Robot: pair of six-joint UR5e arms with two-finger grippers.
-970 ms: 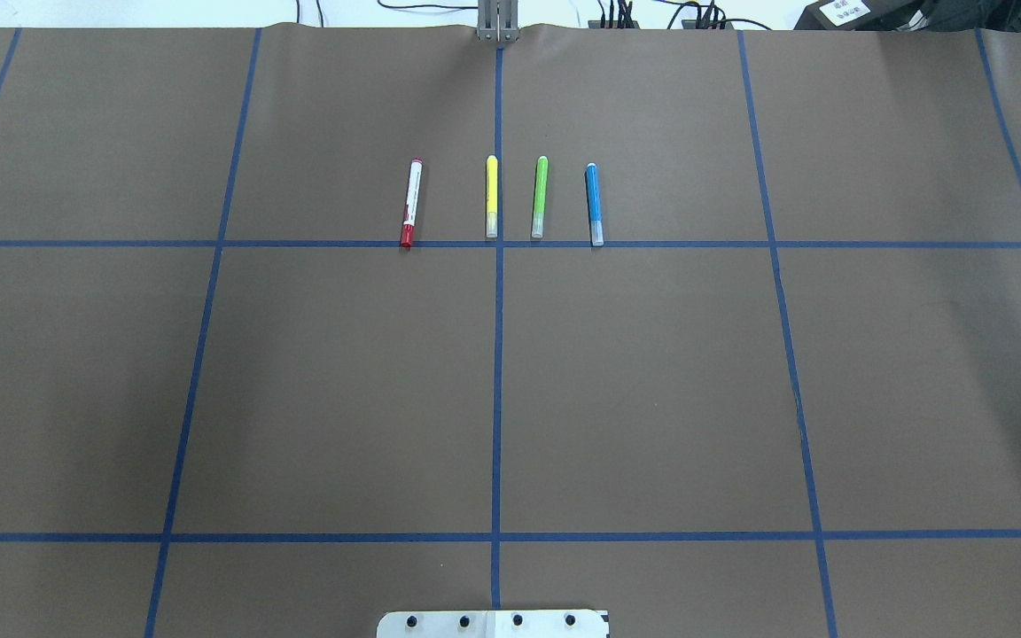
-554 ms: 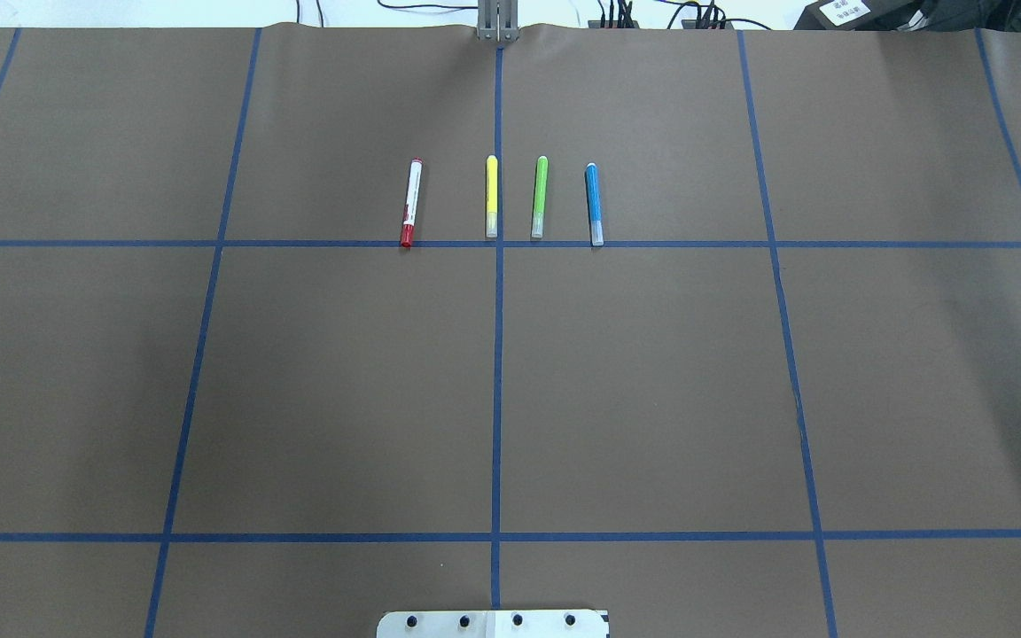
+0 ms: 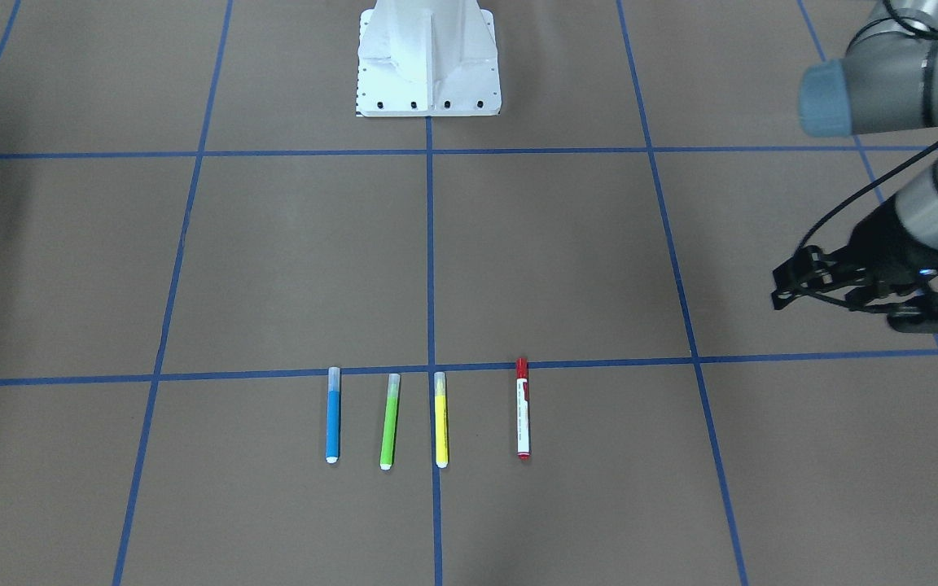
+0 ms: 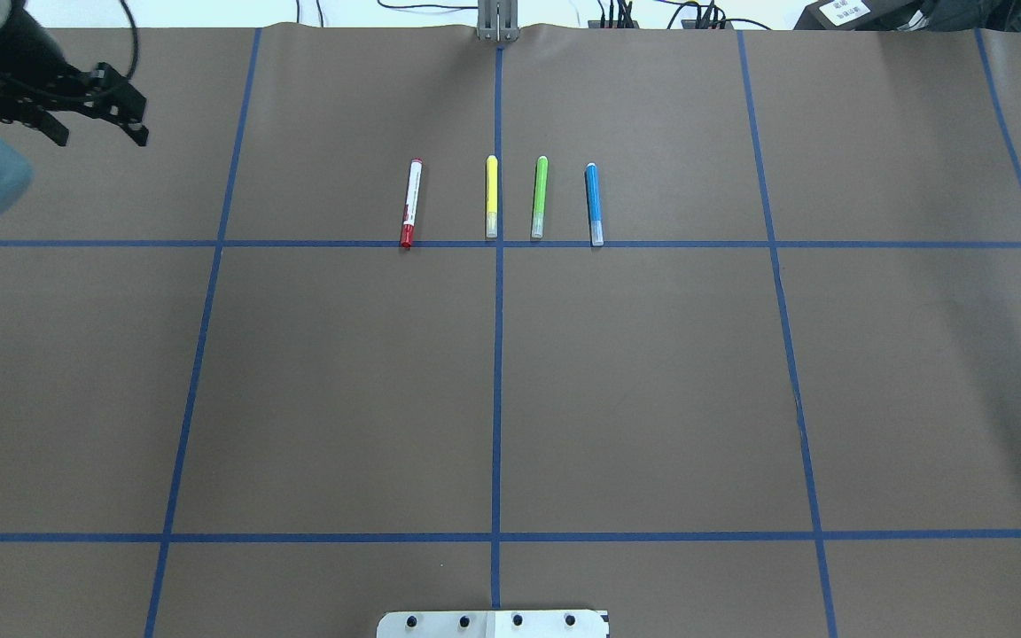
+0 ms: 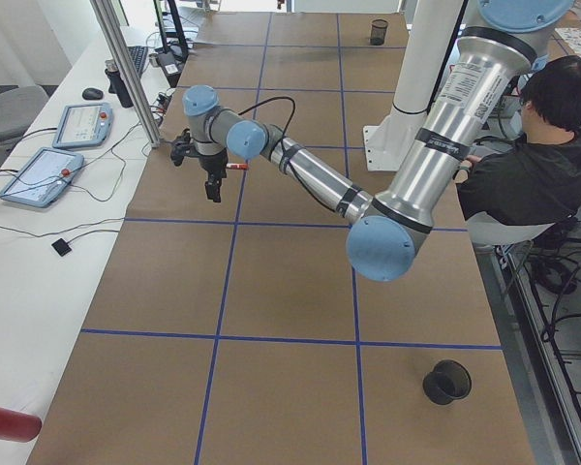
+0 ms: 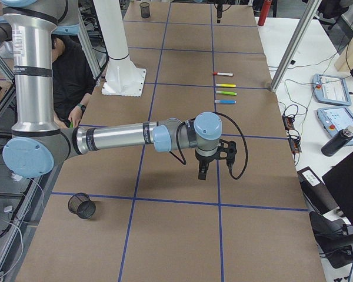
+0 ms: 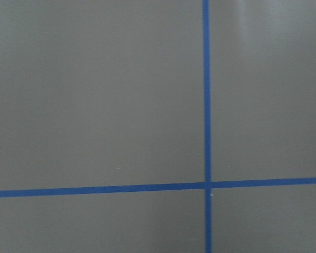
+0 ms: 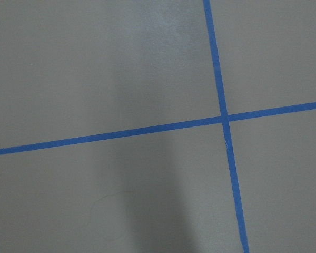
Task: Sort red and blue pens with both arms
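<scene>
Four pens lie in a row on the brown paper. The red pen [image 4: 410, 203] [image 3: 523, 408], white-barrelled with a red cap, is at the row's left end in the overhead view. At the right end is the blue pen [image 4: 594, 204] [image 3: 332, 415]. My left gripper [image 4: 101, 133] [image 3: 782, 286] hovers open and empty at the far left, well away from the red pen. My right gripper [image 6: 216, 170] shows only in the exterior right view, over bare paper far from the pens. It is open. Both wrist views show only paper and blue tape.
A yellow pen [image 4: 491, 196] and a green pen [image 4: 540, 197] lie between the red and blue ones. One black mesh cup [image 6: 82, 205] stands near the robot's right, another [image 5: 447, 383] near its left. The white robot base [image 3: 428, 65] stands mid-table. A person [image 5: 552, 145] sits behind it.
My left arm has come into the overhead view at the upper left, where it did not show before. The four pens have not moved.
</scene>
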